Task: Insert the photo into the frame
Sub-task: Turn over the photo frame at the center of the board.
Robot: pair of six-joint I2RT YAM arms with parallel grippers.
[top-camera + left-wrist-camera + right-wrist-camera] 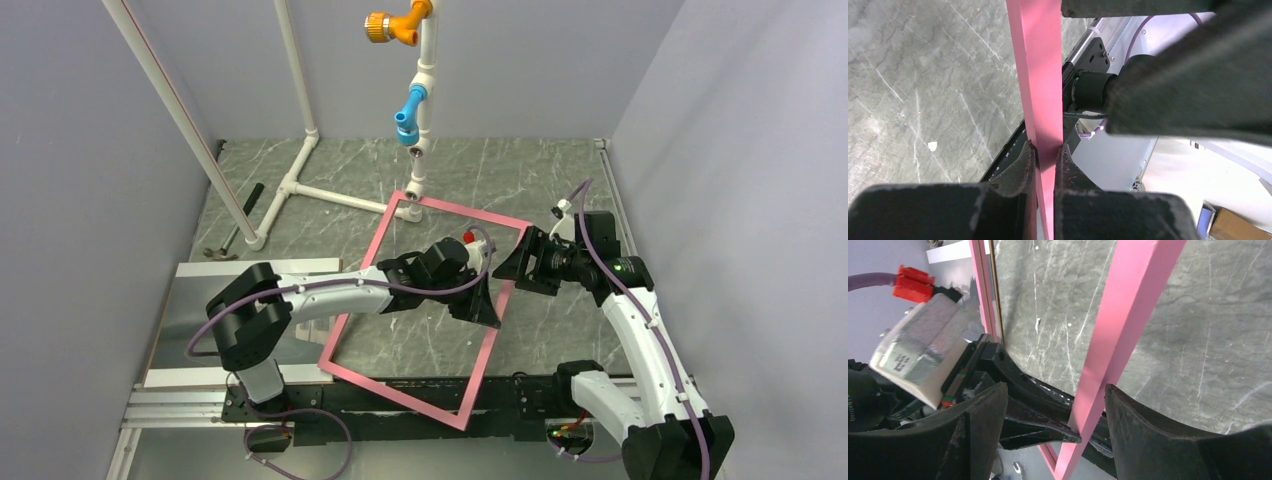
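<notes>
The frame (460, 208), thin and pink with an open middle, is held tilted above the marble table. My left gripper (490, 305) is shut on its right rail; the left wrist view shows the pink rail (1040, 75) pinched between both fingers of this gripper (1045, 150). My right gripper (512, 264) is open just beyond that same rail. In the right wrist view the rail (1128, 315) runs between the spread fingers of the right gripper (1054, 390), close to the right finger. The photo (190, 310), glossy grey with a white margin, lies flat at the table's left under my left arm.
A white pipe stand (300, 185) with orange (392, 27) and blue (408, 108) fittings rises at the back, its foot close to the frame's far corner. A dark hand tool (240, 215) lies at the back left. Grey walls close in both sides.
</notes>
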